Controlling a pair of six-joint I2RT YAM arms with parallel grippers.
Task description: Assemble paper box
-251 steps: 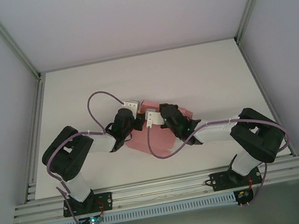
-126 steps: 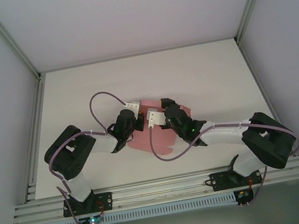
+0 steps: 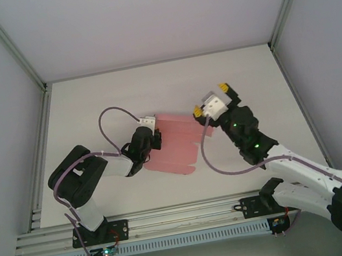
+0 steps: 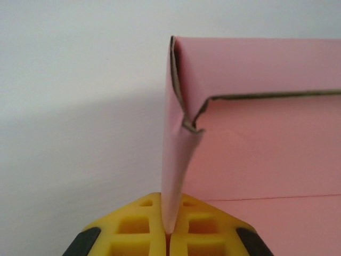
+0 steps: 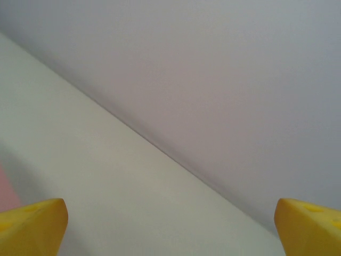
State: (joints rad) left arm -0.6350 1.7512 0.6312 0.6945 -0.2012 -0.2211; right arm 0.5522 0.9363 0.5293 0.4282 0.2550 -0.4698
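From above, you have the paper box (image 3: 177, 145) lying as a mostly flat pink sheet near the middle of the table (image 3: 88, 102), a little closer to the near edge than to the far one. Your left gripper (image 3: 158, 139) sits at the sheet's left end, and from here you cannot make out how its jaws stand. Your right gripper (image 3: 211, 99) is at the sheet's right end, on the side toward the far edge, with its two yellow fingertips spread wide and nothing between them. You cannot tell from this view whether it touches the card. On your left wrist camera, the left gripper (image 4: 169, 232) is clenched on the paper box (image 4: 261, 154). The yellow fingers (image 4: 133, 229) are pressed together on a thin flap (image 4: 175, 176) that stands up on edge from the sheet, slightly creased where it meets a folded corner, and the card's far side stands up too, while its base lies flat on the table (image 4: 69, 133) to the right. On your right wrist camera, the right gripper (image 5: 170, 229) is released: the yellow fingertips (image 5: 32, 226) sit at the two lower corners, far apart, with bare table (image 5: 106, 176) between them. A sliver of the pink paper box (image 5: 5, 194) shows at the left border, clear of both fingers.
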